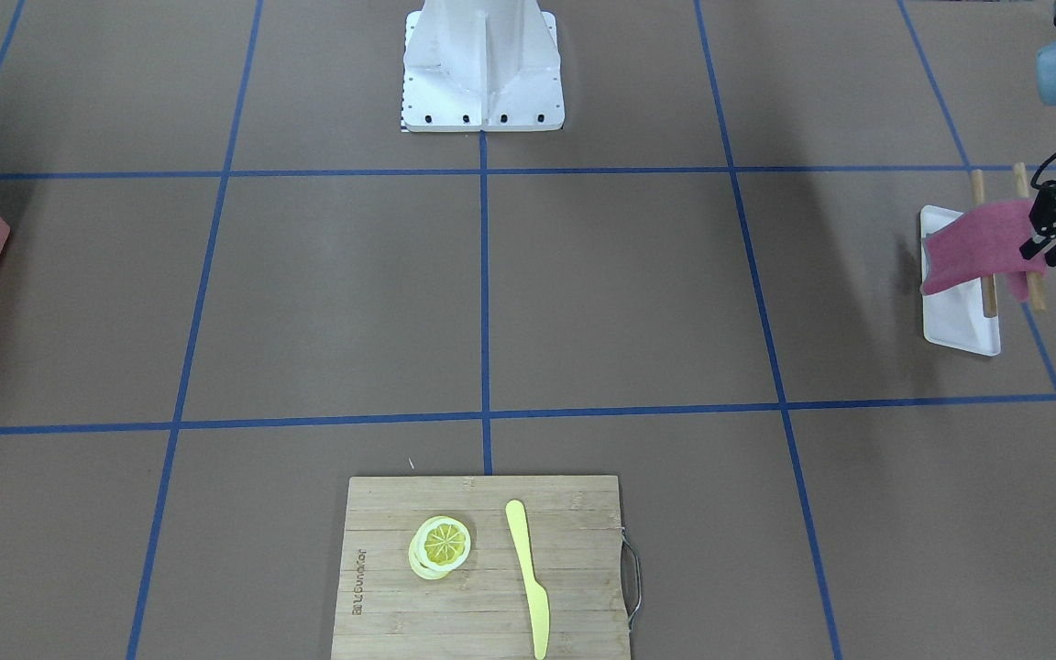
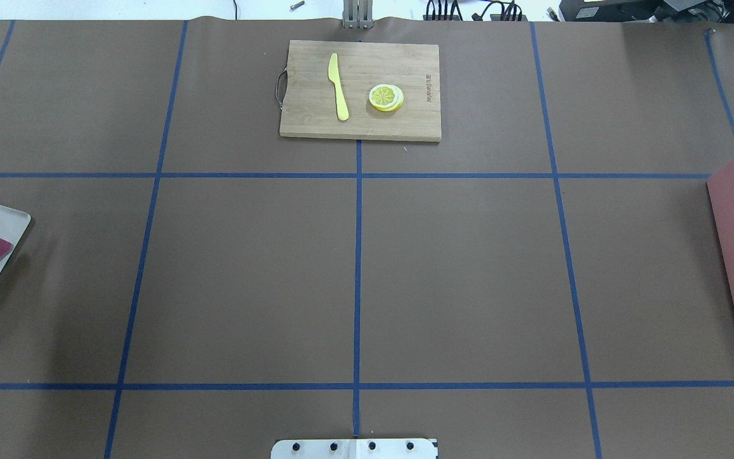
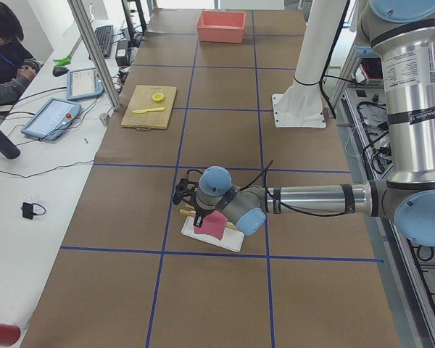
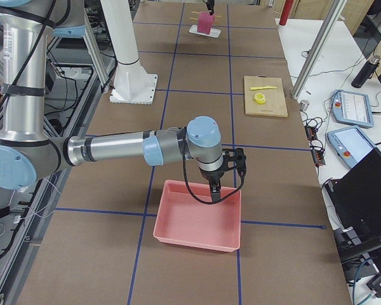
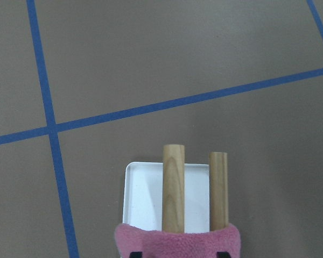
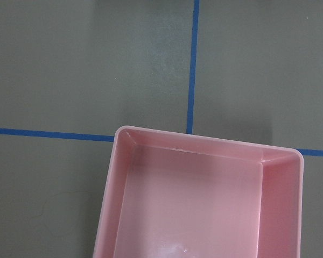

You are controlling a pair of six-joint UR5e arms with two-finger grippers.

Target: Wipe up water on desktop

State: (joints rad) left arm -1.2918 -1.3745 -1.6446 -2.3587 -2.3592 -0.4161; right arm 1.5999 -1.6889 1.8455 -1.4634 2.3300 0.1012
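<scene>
Desktop [image 2: 456, 274] is stretching flat and matte brown across the whole scene. Thin blue tape lines are cutting its papery surface into big rectangles, and it is carrying everything else.

At its left end a small white tray [image 1: 961, 325] with rounded corners is sitting. Two round, pale wooden dowels [image 5: 173, 188] are running side by side above the tray. A pink cloth [image 1: 977, 247], fuzzy like fleece, is hanging draped over the dowels, with one corner drooping past the tray's edge. The left gripper [image 1: 1039, 225] is hovering at the cloth's edge with its black fingers standing apart. In the left wrist view their tips are peeking in at the bottom edge, well apart and pressed against the fleece, not squeezed together on it.

At the right end a rectangular pink bin [image 2: 731, 255] is sitting, its walls smooth and its inside glossy. The right gripper [image 4: 227, 175] is hanging well above the bin's rim. It is showing only in the side view, so whether its fingers are apart or together cannot be told.

At the far edge, in the middle, a rectangular bamboo board [image 2: 309, 121] is lying with a metal loop handle on its left side. A flat yellow knife [image 2: 339, 86] is lying on it. Just right of the knife, round yellow lemon slices [image 2: 386, 97] are resting in a small offset stack. At the near edge, in the middle, the robot's white base [image 1: 482, 64] is standing on a bolted plate.
</scene>
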